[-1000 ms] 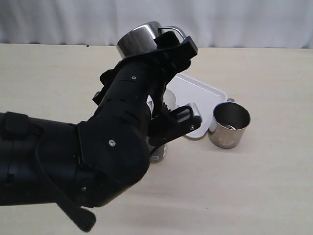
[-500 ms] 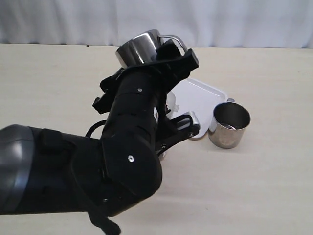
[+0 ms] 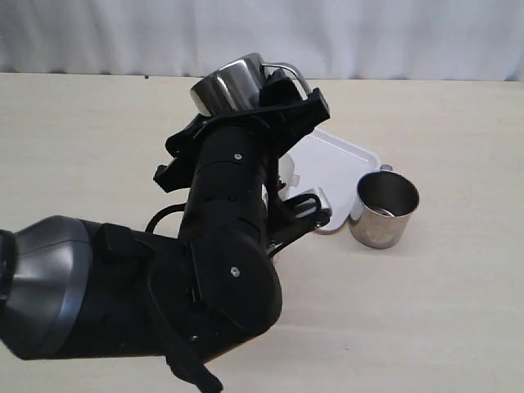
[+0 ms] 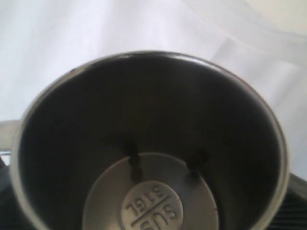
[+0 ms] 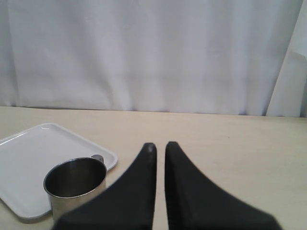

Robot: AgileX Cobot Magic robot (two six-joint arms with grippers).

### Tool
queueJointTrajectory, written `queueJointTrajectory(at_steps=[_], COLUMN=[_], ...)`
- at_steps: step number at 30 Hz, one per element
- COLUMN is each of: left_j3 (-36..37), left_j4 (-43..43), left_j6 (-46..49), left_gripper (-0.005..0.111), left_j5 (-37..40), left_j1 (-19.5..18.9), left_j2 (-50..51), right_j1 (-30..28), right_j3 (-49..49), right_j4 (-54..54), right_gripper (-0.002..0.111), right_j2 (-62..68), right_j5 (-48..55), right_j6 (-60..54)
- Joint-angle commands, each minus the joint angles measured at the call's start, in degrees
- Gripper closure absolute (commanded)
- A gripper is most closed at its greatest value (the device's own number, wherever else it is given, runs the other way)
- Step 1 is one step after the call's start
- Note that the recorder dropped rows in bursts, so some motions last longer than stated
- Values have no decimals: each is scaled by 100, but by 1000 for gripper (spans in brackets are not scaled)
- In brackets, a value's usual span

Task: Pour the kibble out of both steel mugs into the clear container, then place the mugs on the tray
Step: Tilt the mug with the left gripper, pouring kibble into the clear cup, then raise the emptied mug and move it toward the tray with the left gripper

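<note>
Left hand [image 3: 282,94] gripping tipped mug [image 3: 232,83], near empty; tray [image 3: 340,160] at its 4 o'clock. Right hand [image 5: 160,147] clenched, empty.

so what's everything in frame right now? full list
held steel mug: 1, shiny silver, raised and tipped, a few dark kibble pieces left inside
standing steel mug: 1, shiny silver, upright on the table beside the tray, looks empty
tray: 1, white, mid-table, nothing on its visible part
clear container: 1, translucent, mostly hidden behind the left arm
table: 1, beige
curtain: 1, white, backdrop
left gripper: black, clamped on the held steel mug
right gripper: black, shut, empty, above the table
</note>
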State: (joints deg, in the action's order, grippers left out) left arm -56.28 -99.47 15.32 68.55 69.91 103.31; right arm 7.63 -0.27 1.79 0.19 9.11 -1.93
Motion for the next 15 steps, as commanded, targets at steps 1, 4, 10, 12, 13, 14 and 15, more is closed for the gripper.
queueJointTrajectory(at_steps=[1, 4, 10, 12, 13, 14, 15], left_j3=[-48, -48, -48, -48, -48, -48, -48], left_j4=[-48, -48, 174, 536, 778, 1033, 1316], left_j6=[-115, -785, -1965, -2317, -2371, -2415, -2415], left_gripper=[107, 107, 107, 107, 107, 107, 107], left_j5=[141, 141, -1171, -2071, -2572, -3084, -3492], left_j1=[13, 13, -153, -408, -588, -801, -1048], left_j2=[6, -166, -916, -1281, -1454, -1625, -1778], right_j1=[-18, -18, -18, -18, -18, -18, -18], right_j3=[27, 27, 27, 27, 27, 27, 27], right_j4=[-6, -6, -6, -6, -6, -6, -6], right_gripper=[103, 103, 103, 103, 103, 103, 103], right_j2=[-19, -19, -19, -19, -19, -19, -19], right_j5=[3, 3, 3, 3, 3, 3, 3], right_j6=[-16, -16, -16, -16, -16, -16, -16])
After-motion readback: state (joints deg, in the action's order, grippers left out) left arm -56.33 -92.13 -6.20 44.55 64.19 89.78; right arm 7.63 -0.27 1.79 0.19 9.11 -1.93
